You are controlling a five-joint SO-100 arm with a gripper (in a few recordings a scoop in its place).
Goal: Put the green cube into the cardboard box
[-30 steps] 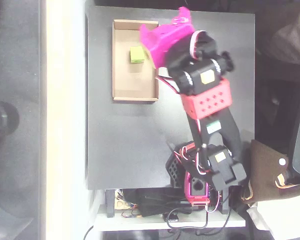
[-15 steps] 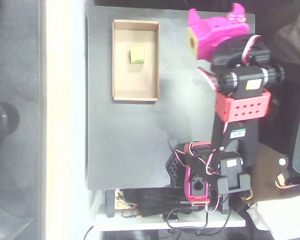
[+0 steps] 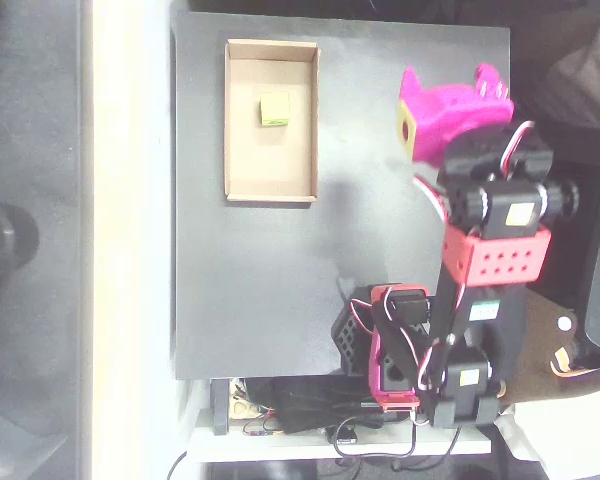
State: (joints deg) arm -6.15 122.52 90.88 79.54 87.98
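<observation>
- The pincer [image 3: 412, 131] was over the right part of the tabletop [image 3: 250, 260] in the overhead view, well apart from the box [image 3: 271, 191]; it held nothing.
- From above I could not tell how far its jaws were parted, because the view down onto the magenta body did not make them clear.
- The arm [image 3: 495, 260] was reaching away from its base along the right edge of the tabletop.
- The cube [image 3: 274, 109] lay on the floor of the box, in the upper half, apart from all four walls and a little turned against them.
- In my judgement the task was already done, since the cube rested inside the box with no contact from the pincer.
- The cube looked small, stiff and light, with plain matte faces, so I would expect it to hold well between the pads and not to slip much.
- If it had to be taken again, two opposite flat faces would be the place to grip, coming from above, with the jaws turned to match its small rotation.
- The box seemed thin and light, with low walls; a push on a wall would probably shift it on the tabletop.
</observation>
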